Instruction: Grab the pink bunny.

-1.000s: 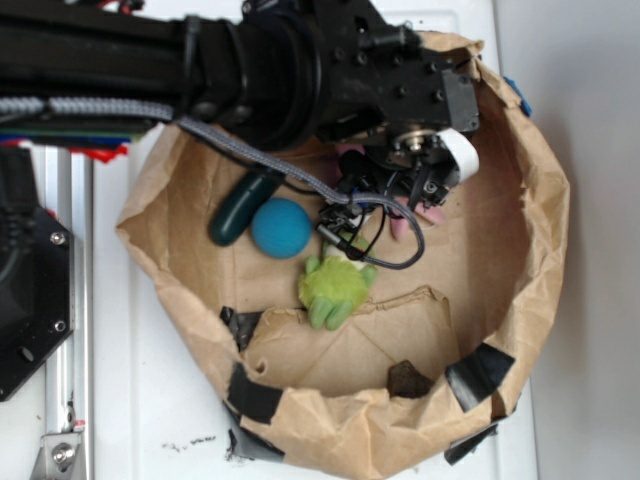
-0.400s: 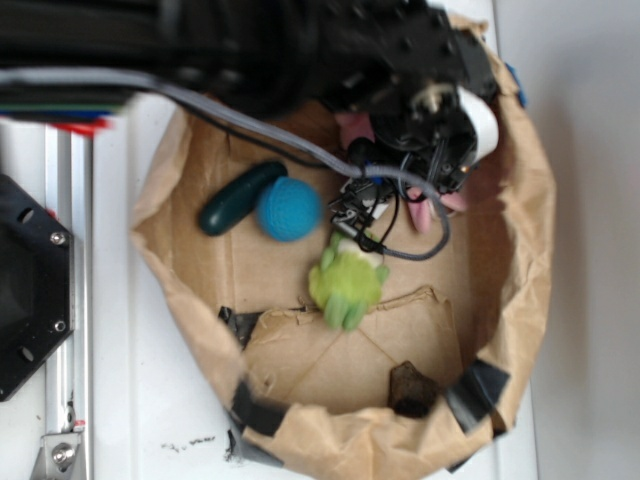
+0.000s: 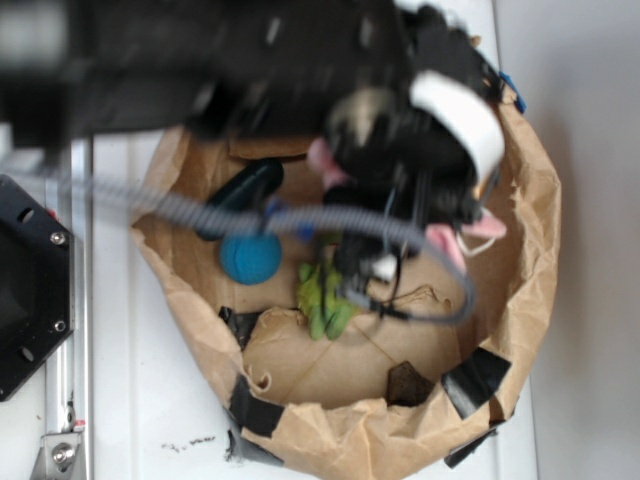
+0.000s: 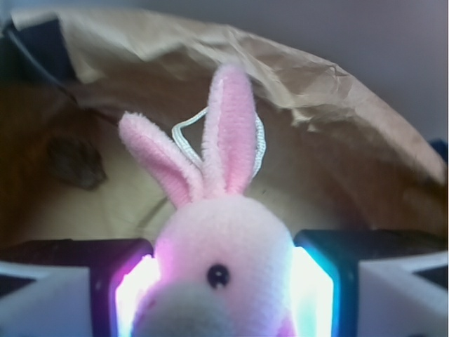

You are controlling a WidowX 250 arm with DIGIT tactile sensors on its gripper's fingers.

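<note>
Your gripper (image 4: pixel 223 281) has the pink bunny (image 4: pixel 223 260): in the wrist view the jaws are closed on its head, one lit pad pressed against each cheek, ears sticking straight up between them. Grip is on the head, not the body. It's soft plush, so it squashes to the pads and probably won't slip, but it can sag or swing.

Landmark is the paper bag (image 3: pixel 530 200), a crumpled brown one with its rim rolled down into a shallow bowl and black tape patches on the near edge. In the exterior view the arm is motion-blurred over the far half of the bag, and you only see pink bits of the bunny (image 3: pixel 445 240) poking out under the wrist, towards the bag's right wall. It's clear of the bag floor.

A white cord loop (image 4: pixel 261 144) hangs behind the ears, so watch that it doesn't snag.

Other stuff inside the bag:
- green plush toy (image 3: pixel 322 295), fuzzy, on the floor near the centre, just under the dangling cable
- blue ball (image 3: pixel 250 257), knit-looking, left of the green toy
- dark teal oblong thing (image 3: pixel 240 190), smooth, next to the ball against the left wall
- small dark brown lump (image 3: pixel 408 380) by the near wall

My read: grasp looks made, and a lift clear of the bag would confirm it.
</note>
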